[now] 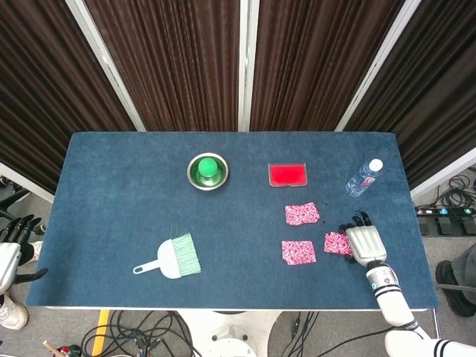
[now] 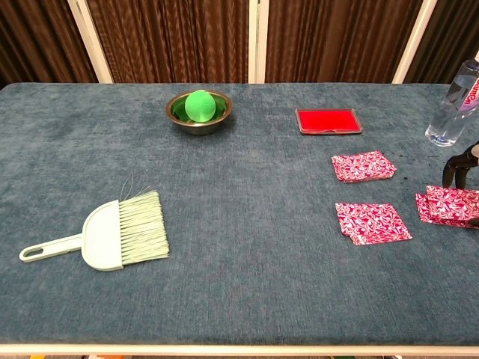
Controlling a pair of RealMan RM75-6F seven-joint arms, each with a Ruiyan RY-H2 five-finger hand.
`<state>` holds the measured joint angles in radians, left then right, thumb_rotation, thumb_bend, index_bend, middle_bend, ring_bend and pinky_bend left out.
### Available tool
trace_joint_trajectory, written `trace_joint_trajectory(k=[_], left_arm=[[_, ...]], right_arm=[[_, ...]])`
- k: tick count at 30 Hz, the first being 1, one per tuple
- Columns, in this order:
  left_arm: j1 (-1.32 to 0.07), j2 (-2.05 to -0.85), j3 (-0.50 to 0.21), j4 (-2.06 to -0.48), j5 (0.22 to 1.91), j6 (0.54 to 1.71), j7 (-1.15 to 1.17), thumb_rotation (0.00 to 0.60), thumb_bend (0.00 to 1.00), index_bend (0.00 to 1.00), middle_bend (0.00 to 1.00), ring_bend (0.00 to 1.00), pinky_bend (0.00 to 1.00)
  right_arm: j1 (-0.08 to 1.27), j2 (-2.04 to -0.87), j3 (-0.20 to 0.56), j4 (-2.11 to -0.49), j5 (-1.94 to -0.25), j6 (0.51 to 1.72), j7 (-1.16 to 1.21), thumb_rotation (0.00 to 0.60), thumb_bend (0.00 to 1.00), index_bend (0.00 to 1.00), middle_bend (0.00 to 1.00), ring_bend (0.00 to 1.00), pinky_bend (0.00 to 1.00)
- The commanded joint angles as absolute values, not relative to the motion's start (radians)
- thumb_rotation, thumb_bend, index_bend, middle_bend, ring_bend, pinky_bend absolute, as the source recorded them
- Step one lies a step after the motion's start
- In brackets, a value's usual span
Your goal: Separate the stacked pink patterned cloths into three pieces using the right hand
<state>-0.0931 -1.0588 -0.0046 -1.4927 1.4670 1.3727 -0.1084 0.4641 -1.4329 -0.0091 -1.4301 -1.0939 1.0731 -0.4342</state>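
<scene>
Three flat patterned cloths [image 1: 300,252], blue felt table [image 1: 119,208]

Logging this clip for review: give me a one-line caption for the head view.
Right hand holds the third pink cloth, beside two others lying apart on the blue table.

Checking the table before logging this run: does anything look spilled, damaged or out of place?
Nothing stands out. Three pink patterned cloths lie flat and apart on the blue table: one near the red tray, one in front, and one at the right hand. The clear water bottle stands upright.
</scene>
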Motion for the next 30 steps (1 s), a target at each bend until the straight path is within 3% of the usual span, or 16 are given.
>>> trace_joint_trajectory(k=[1, 7, 17, 22, 26, 30], left_arm=[[-0.092, -1.060, -0.004, -1.489, 1.466, 1.372, -0.113, 0.600, 0.00, 0.09, 0.05, 0.04, 0.18], [-0.091, -1.060, -0.003, -1.483, 1.468, 1.377, -0.118, 0.600, 0.00, 0.09, 0.05, 0.04, 0.18], [-0.092, -1.059, -0.004, -1.488, 1.468, 1.378, -0.111, 0.600, 0.00, 0.09, 0.05, 0.04, 0.18], [-0.091, -1.058, -0.005, -1.493, 1.468, 1.383, -0.109, 0.600, 0.00, 0.09, 0.05, 0.04, 0.18], [-0.091, -1.049, -0.009, -1.502, 1.469, 1.391, -0.108, 0.600, 0.00, 0.09, 0.05, 0.04, 0.18], [-0.090, -1.043, -0.014, -1.517, 1.470, 1.403, -0.102, 0.600, 0.00, 0.09, 0.05, 0.04, 0.18]], right_arm=[[0.463, -1.439, -0.004, -1.423, -1.097, 1.068, -0.432, 0.600, 0.14, 0.48, 0.44, 0.14, 0.00], [0.464, -1.441, 0.001, -1.420, -1.090, 1.044, -0.443, 0.600, 0.12, 0.41, 0.43, 0.12, 0.00], [0.466, -1.434, 0.014, -1.436, -1.082, 1.020, -0.449, 0.600, 0.08, 0.17, 0.24, 0.00, 0.00], [0.462, -1.417, 0.018, -1.465, -1.096, 1.035, -0.450, 0.600, 0.06, 0.13, 0.20, 0.00, 0.00], [0.438, -1.367, 0.025, -1.543, -1.163, 1.113, -0.422, 0.600, 0.06, 0.13, 0.19, 0.00, 0.00], [0.376, -1.300, 0.016, -1.612, -1.331, 1.272, -0.299, 0.600, 0.06, 0.13, 0.19, 0.00, 0.00]])
